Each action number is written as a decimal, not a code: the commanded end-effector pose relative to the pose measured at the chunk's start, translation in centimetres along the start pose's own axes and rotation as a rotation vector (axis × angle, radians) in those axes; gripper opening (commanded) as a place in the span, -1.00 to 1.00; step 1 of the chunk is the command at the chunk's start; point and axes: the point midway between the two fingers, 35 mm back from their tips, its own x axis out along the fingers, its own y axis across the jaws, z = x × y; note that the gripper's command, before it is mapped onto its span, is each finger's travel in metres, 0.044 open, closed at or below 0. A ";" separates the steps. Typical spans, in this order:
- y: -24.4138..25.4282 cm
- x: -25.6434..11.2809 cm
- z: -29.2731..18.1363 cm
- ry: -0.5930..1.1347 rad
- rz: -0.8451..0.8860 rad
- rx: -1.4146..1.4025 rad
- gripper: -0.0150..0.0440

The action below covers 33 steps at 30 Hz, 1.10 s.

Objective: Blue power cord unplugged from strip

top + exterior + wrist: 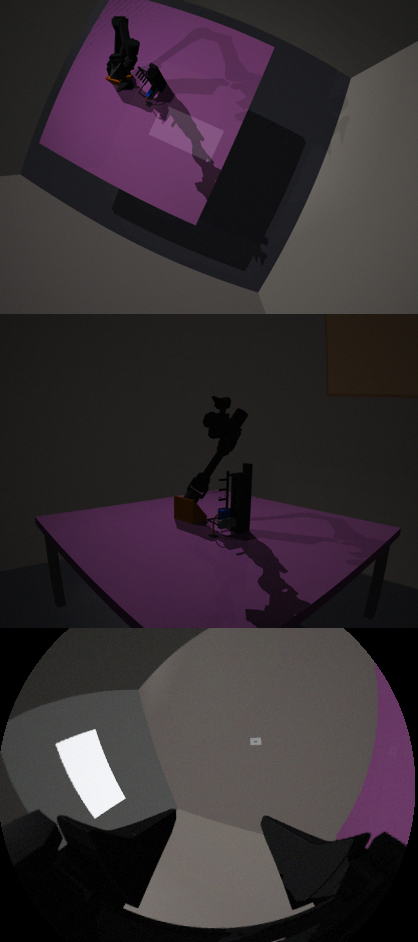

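The blue plug (149,93) (223,513) is beside the lower front of the upright black power strip (156,77) (237,496). Whether it is seated in a socket cannot be told. A thin orange cord (213,525) curves down from near the plug to a small dark piece on the table. My gripper (220,818) is open, with nothing between its fingers in the wrist view. The wrist camera faces the walls. The plug, cord and strip are out of its view. The raised arm (121,40) (216,459) is dark, and its fingers are hard to make out in the top and exterior views.
An orange wedge (183,510) stands left of the strip at the arm's foot. A dark rack with several prongs (227,486) stands between them. A grey block (226,523) is just below the plug. All stand on the purple table (101,145) (141,557).
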 end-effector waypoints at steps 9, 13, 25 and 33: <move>-12.7 0.1 -1.0 0.180 -0.494 -0.479 0.06; -18.9 -2.1 -0.3 0.312 -0.767 -0.675 0.05; -29.9 -15.4 3.6 0.863 -1.646 -0.884 0.05; -30.0 -21.0 4.1 1.089 -1.961 -0.731 0.05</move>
